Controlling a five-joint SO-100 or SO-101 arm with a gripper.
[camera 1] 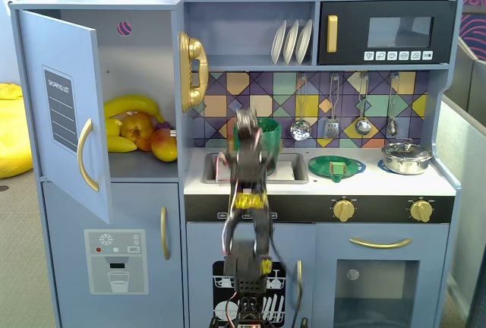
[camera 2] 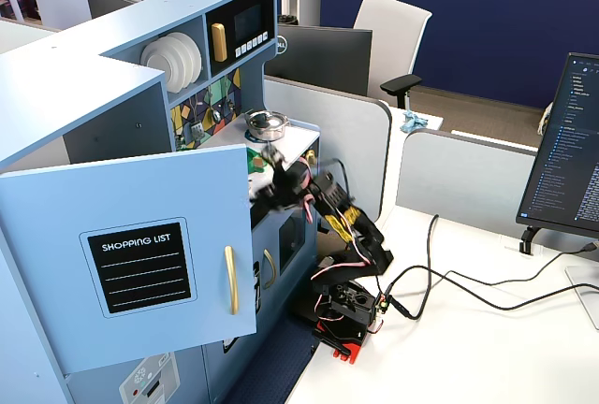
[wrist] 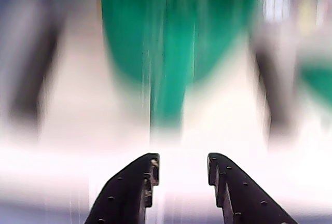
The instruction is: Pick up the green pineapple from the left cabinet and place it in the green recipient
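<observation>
Claw [wrist: 182, 162] fills the bottom edge of the wrist view: two black fingers [wrist: 129, 193] spread apart, nothing between the tips. Ahead of them sits a broad dark green mass, the bin [wrist: 171, 27], heavily smeared. A narrower green streak runs down from it toward the gap; too blurred to say what it is.

Fixed view, front of the kitchen:
- Arm [camera 1: 247, 191] stands upright before the sink [camera 1: 292, 167], its upper part blurred.
- Bin [camera 1: 272, 137] is upright at the back of the sink, just behind the arm's top and partly covered by it.
- Cabinet [camera 1: 144, 62] at the left has its door [camera 1: 64, 108] swung open, gold handle and grey list panel facing the camera.
- On the cabinet shelf: bananas [camera 1: 129, 106] at the back, two red-orange fruits [camera 1: 140, 130] in front, touching each other.
- Counter [camera 1: 364, 180] carries a shallow green dish [camera 1: 336, 165] right of the sink and a steel pot [camera 1: 406, 157] further right.

Pineapple: cannot be made out in any view. Neither the shelf nor the claw shows it clearly, and the bin's inside is hidden.

Fixed view from the side: open door [camera 2: 140, 264] in the foreground, arm [camera 2: 337, 226] bent over toward the counter, its tip blurred near the pot [camera 2: 267, 125].
</observation>
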